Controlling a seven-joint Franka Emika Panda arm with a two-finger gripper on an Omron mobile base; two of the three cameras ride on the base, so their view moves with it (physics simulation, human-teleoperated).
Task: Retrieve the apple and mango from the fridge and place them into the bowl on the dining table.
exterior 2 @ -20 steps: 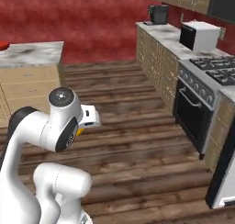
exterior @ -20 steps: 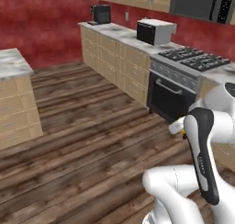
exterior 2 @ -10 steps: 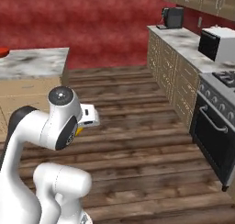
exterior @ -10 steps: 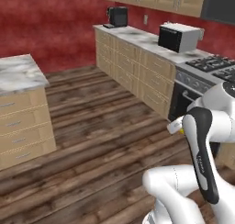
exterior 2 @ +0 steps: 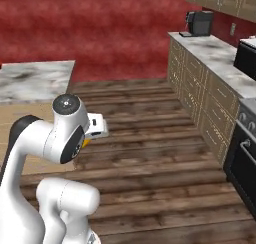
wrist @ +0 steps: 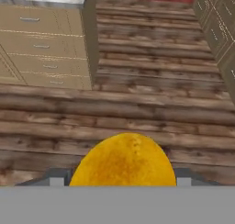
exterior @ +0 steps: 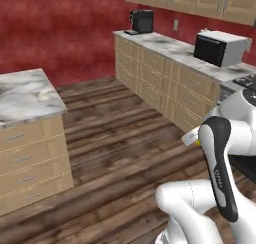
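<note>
A yellow-orange mango sits clamped between the two fingers at the bottom of the hand view, held above the wooden floor, with the marble tabletop of the dining table near its corner

We see the small rounded yellow-orange mango low in the hand view, its mottled skin facing us, flanked on both sides by the grey fingertips. The big dining table with white-grey veined marble top and tan wooden drawers stands on the plank floor.
</note>
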